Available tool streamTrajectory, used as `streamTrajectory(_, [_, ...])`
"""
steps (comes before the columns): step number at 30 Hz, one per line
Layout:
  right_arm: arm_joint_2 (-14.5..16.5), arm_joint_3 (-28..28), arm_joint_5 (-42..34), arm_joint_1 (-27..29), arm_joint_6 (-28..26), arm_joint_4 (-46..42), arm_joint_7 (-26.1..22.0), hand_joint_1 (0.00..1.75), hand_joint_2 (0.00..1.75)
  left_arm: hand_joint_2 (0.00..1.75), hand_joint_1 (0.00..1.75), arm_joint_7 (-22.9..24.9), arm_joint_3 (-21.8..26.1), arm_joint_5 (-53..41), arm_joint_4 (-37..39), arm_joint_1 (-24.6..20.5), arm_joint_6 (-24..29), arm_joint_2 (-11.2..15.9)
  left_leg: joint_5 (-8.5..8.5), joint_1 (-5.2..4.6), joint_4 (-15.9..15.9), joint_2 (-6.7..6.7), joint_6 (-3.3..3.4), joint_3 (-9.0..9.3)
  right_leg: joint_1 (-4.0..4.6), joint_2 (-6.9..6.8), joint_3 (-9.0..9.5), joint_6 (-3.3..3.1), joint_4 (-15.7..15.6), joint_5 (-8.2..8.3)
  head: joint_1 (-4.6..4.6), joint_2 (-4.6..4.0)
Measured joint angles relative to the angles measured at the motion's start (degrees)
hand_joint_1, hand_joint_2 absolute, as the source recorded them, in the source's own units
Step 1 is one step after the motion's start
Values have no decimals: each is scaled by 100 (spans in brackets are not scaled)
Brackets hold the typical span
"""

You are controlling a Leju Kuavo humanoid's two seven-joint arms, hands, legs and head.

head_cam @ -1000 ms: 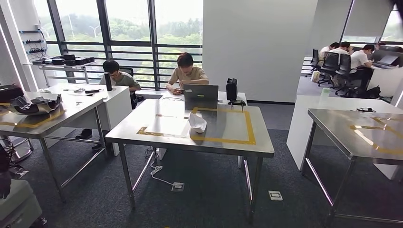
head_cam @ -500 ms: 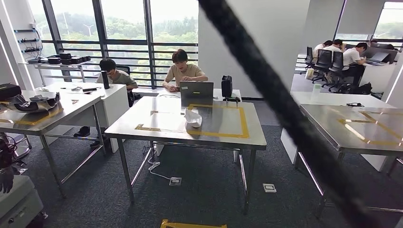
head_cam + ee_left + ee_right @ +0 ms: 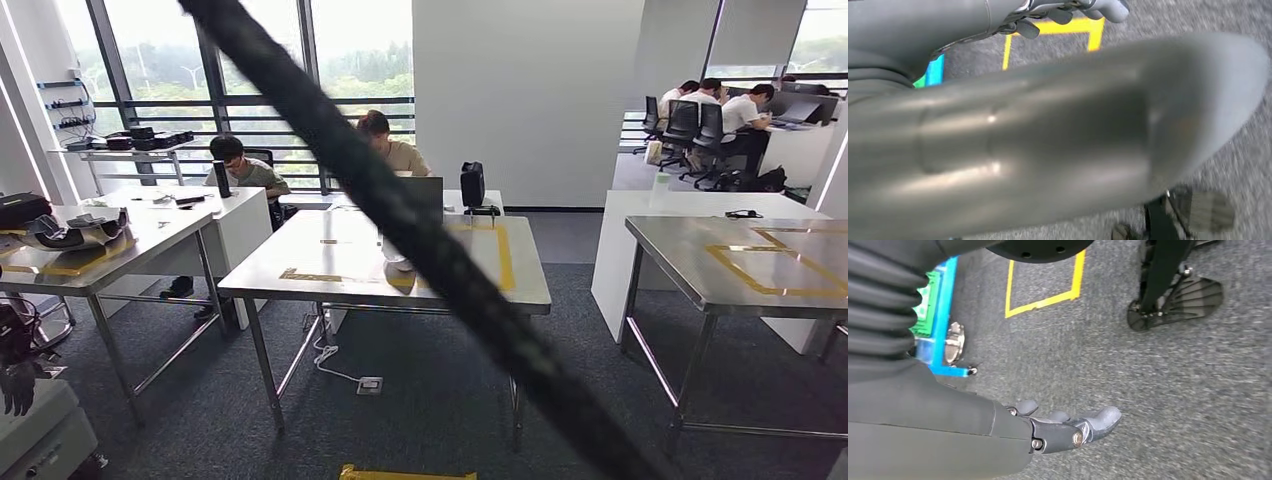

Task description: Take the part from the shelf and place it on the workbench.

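Both hands hang low with loose fingers, holding nothing: left hand [image 3: 17,375], right hand [image 3: 1068,430]. A white part [image 3: 396,263] lies on the middle surface [image 3: 300,287], mid-frame. Placing looks done. The next move may be a walk to the shelf. A black cable [image 3: 450,270] half hides the part, so I cannot tell which way it points.

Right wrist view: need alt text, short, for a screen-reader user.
The robot's right hand hangs empty, fingers apart, over grey carpet. A yellow tape rectangle marks the floor beyond it, and a blue frame edge runs beside the arm.
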Motion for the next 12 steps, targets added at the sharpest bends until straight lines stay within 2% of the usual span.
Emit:
streamTrajectory(4, [-35, 0, -116, 70, 2, -167, -153, 0, 175, 0, 0, -154, -544, 641, -81, 150, -110, 54, -5, -1, 2, -1, -6, -9, -2, 0, -5, 1, -1, -1, 1, 0])
streamTrajectory(12, [-67, 0, -342, 217, 16, -466, -442, 0, 175, 0, 0, -438, -1540, 1837, -233, 429, -313, 174, -45, -22, 61, -2, 52, -46, -25, -5, -10, 50, -5, 1, 0, 0])
